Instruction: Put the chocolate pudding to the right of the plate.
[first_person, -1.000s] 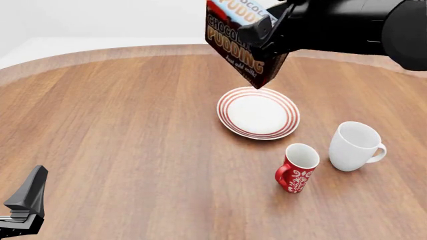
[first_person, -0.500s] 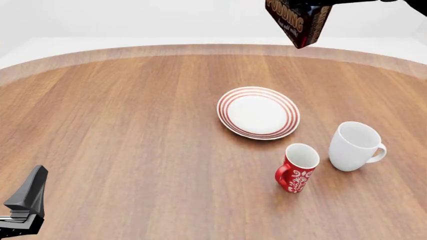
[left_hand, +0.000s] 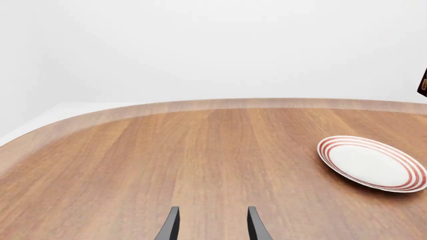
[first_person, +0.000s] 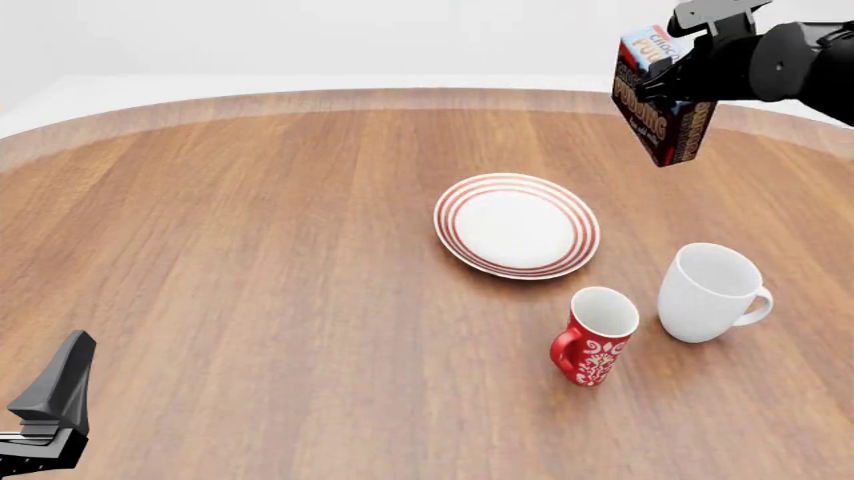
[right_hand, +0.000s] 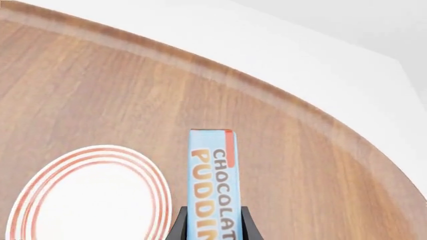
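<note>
The chocolate pudding (first_person: 659, 108), a brown box with a light-blue top, hangs in the air above the table's far right, beyond and to the right of the plate (first_person: 517, 225). My right gripper (first_person: 677, 62) is shut on it. In the right wrist view the chocolate pudding (right_hand: 213, 185) stands between the fingertips, with the plate (right_hand: 90, 192) beside it below. The plate (left_hand: 371, 163), white with red rings, also shows in the left wrist view. My left gripper (left_hand: 211, 227) is open over bare wood, low at the near left (first_person: 47, 410).
A white mug (first_person: 710, 292) stands to the right of the plate and nearer to me. A red patterned mug (first_person: 595, 335) stands just in front of the plate. The round wooden table's far edge (first_person: 400, 97) curves behind.
The right arm has carried the pudding box rightward and down from the top of the front view, away from above the plate. The left gripper has not moved.
</note>
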